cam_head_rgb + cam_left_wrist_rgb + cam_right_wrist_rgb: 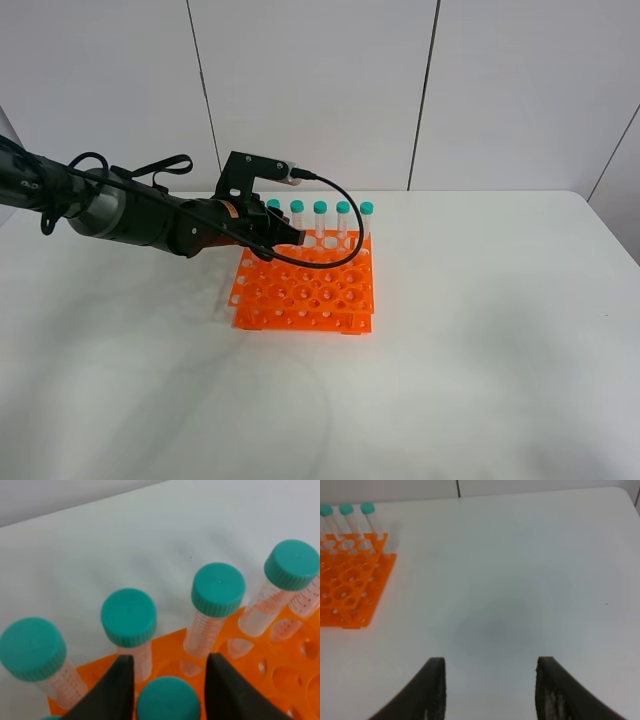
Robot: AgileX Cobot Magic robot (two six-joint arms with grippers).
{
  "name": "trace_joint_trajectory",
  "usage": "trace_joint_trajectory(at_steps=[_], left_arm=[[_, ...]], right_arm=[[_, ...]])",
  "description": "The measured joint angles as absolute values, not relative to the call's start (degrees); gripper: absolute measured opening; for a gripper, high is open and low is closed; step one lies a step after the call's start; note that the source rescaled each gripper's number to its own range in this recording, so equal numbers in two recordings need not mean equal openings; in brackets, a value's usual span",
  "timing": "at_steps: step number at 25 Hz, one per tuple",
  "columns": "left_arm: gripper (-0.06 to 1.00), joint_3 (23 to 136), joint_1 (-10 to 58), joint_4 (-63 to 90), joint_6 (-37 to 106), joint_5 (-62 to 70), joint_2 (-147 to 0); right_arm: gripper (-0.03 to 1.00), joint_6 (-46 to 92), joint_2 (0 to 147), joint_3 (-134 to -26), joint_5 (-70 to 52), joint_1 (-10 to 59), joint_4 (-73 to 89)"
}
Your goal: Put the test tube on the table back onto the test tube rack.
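We see the left hand (pixel 170 680) spread around the teal-capped clear plastic test tube (pixel 167 700), which stands in the bright orange square plastic rack (pixel 305 292) on the white bench (pixel 480 360), just before its back row. The right hand (pixel 490 690) hangs spread, well apart from the rack.

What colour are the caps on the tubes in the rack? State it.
Teal-green caps, all alike, on the clear tubes; clearest in the left wrist view.
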State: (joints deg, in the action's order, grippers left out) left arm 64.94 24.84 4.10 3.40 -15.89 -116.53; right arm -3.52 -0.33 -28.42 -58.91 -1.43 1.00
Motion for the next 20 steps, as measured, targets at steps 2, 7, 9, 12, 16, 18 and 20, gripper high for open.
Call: trace_joint_trajectory(at_steps=[2,7,9,12,16,18,20], left_arm=[[0.63,64.9,24.8,4.1,3.4,-15.8,-116.5],[0.66,64.9,24.8,4.1,3.4,-13.9,-116.2],[0.66,64.9,24.8,4.1,3.4,-13.0,-115.0],[0.66,64.9,24.8,4.0,3.4,-12.9,-112.9],[0.66,64.9,24.8,3.9,3.4,-9.8,-110.0],[0.66,64.9,24.8,3.9,3.4,-7.2,-108.2],[0.66,64.9,24.7,3.8,3.4,-5.6,-106.1]], right_arm=[[1.00,-3.5,-0.3,-28.4,-58.9,-1.4,1.0],[1.00,-3.5,-0.3,-28.4,-58.9,-1.4,1.0],[1.00,-3.5,-0.3,-28.4,-58.9,-1.4,1.0],[1.00,-3.5,-0.3,-28.4,-58.9,-1.4,1.0],[1.00,-3.5,-0.3,-28.4,-58.9,-1.4,1.0],[1.00,-3.5,-0.3,-28.4,-58.9,-1.4,1.0],[1.00,-3.5,-0.3,-28.4,-58.9,-1.4,1.0]])
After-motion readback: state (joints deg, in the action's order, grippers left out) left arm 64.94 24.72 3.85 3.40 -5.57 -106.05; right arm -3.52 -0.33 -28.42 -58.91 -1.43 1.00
